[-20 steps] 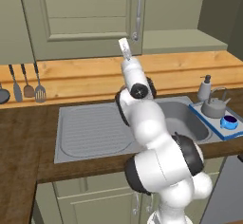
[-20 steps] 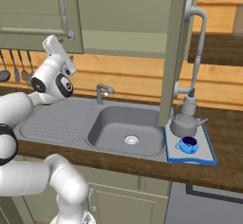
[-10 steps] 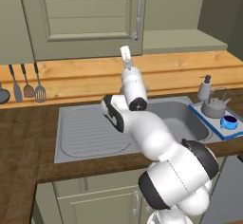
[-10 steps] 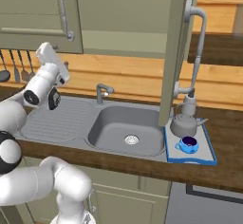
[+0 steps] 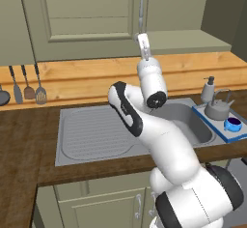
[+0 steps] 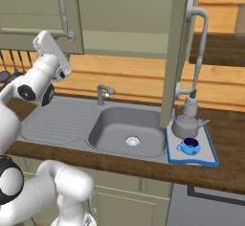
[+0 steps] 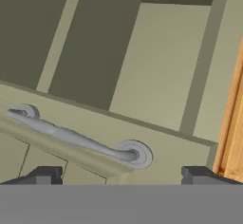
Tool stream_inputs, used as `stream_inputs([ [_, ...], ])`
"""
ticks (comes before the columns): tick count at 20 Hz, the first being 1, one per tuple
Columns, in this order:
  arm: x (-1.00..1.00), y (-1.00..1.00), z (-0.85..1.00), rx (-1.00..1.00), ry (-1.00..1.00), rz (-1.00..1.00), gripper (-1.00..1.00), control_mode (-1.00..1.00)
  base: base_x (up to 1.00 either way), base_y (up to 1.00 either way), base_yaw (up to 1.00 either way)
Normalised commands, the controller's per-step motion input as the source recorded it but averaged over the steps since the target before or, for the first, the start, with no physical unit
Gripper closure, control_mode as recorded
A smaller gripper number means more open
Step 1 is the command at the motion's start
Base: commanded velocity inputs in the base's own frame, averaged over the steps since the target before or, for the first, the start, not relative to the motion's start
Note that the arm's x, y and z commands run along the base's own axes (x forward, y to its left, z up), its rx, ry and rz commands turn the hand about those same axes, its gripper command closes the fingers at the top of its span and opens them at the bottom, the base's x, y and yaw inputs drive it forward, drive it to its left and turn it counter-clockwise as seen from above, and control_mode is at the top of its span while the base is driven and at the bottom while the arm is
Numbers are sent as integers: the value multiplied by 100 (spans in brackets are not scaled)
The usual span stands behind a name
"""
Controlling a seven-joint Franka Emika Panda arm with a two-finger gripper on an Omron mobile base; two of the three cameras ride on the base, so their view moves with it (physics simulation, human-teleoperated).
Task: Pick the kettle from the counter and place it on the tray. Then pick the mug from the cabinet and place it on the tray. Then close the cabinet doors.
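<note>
The grey kettle [image 6: 185, 124] and the blue mug [image 6: 190, 146] both stand on the blue-rimmed tray [image 6: 210, 157] on the counter [image 6: 225, 172] right of the sink. They show again as kettle [image 5: 215, 109], mug [image 5: 233, 124] and tray [image 5: 204, 117]. The cabinet's left door [image 5: 87, 19] is shut. Its right door [image 6: 179, 52] stands swung out, edge-on. My gripper [image 5: 143, 42] points up, open and holding nothing, just below the left door's bar handle [image 5: 140, 7]. In the hand view that handle [image 7: 76, 140] lies just ahead of the spread fingertips [image 7: 45, 174], with the cabinet's bare shelf [image 7: 156, 66] beyond.
A steel sink [image 6: 129, 131] with a drainboard [image 5: 96, 133] and a faucet [image 6: 103, 94] lies below the arm. A soap bottle [image 5: 208, 89] stands behind the kettle. Utensils [image 5: 29, 84] hang on the wooden back wall at the left.
The elbow has swung down and the upper arm has turned. The hand has stayed close under the left door's handle, and the jaws have stayed wide.
</note>
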Motion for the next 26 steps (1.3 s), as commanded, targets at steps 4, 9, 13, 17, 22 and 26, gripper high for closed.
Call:
stream_inputs([
  [4,-79,-97,-9,11,-14,-10,-100,-100,0,0,0],
  [9,-28,-96,-6,7,-3,-1,-100,-100,0,0,0],
  [13,-9,-87,0,1,0,0,-100,-100,0,0,0],
  [17,-25,-72,-15,1,-1,0,-100,-100,0,0,0],
  [22,-57,-42,-46,21,-15,-6,-100,-100,0,0,0],
  [26,-65,-33,-29,41,-14,-15,-100,-100,0,0,0],
])
